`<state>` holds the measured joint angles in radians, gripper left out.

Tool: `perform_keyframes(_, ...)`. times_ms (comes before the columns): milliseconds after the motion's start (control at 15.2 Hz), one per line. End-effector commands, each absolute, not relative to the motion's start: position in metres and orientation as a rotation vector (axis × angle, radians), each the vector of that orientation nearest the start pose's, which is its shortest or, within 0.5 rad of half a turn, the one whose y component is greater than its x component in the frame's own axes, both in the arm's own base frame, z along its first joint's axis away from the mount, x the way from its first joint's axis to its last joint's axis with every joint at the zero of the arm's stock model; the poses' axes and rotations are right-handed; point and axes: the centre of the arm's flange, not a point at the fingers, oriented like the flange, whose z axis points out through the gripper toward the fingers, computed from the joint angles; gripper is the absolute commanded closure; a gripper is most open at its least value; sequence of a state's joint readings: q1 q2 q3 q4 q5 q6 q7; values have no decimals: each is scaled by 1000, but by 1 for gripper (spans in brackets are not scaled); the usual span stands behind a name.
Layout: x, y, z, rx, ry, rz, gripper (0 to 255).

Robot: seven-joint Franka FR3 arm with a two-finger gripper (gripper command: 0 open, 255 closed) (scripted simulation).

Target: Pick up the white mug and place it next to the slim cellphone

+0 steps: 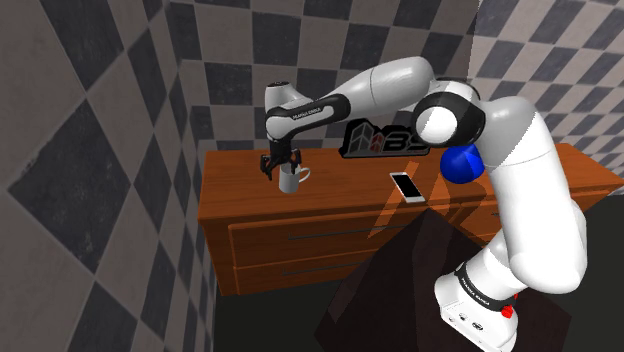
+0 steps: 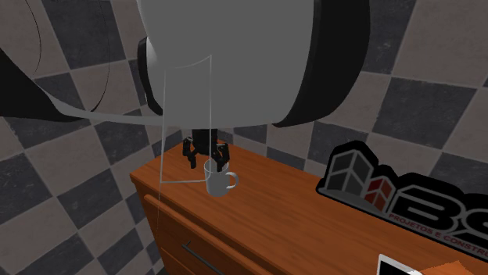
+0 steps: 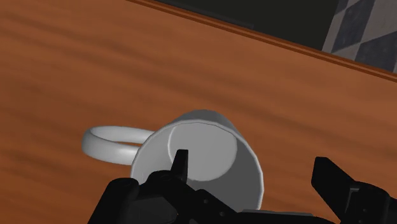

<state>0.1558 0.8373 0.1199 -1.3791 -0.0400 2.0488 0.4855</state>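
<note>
Brown wood of the dresser [image 1: 340, 195] top lies bare between the white mug [image 1: 291, 180] and the slim cellphone [image 1: 407, 186], which are well apart. The mug stands on the top toward the shoulder view's left end, with that end edge near it and a checkered wall behind. The cellphone lies flat near the front edge, its long axis running roughly from back to front. A black sign [image 1: 385, 138] stands along the back edge, clear of both.

The mug is upright, mouth up, and its handle [image 3: 108, 143] points toward the shoulder view's right. The gripper [image 1: 279, 171] hangs straight down over it with the claw wide. One finger [image 3: 181, 167] dips inside the mouth and the other stands outside the wall, on the side away from the handle, with a gap showing (so the wall sits between them, unclasped). Whether the inner finger touches the wall I cannot tell. Inside the mug are its plain white floor and that fingertip. The dresser's drawers [image 1: 300, 240] are shut.
</note>
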Motion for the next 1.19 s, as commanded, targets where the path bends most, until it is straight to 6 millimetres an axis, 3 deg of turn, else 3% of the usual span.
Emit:
perform_keyframes(0,694,176,198,-3117,345,269,0)
perform_keyframes(396,694,176,198,-3117,345,269,0)
perform_keyframes(462,694,176,198,-3117,345,269,255)
perform_keyframes(1122,694,176,203,-3117,345,269,255)
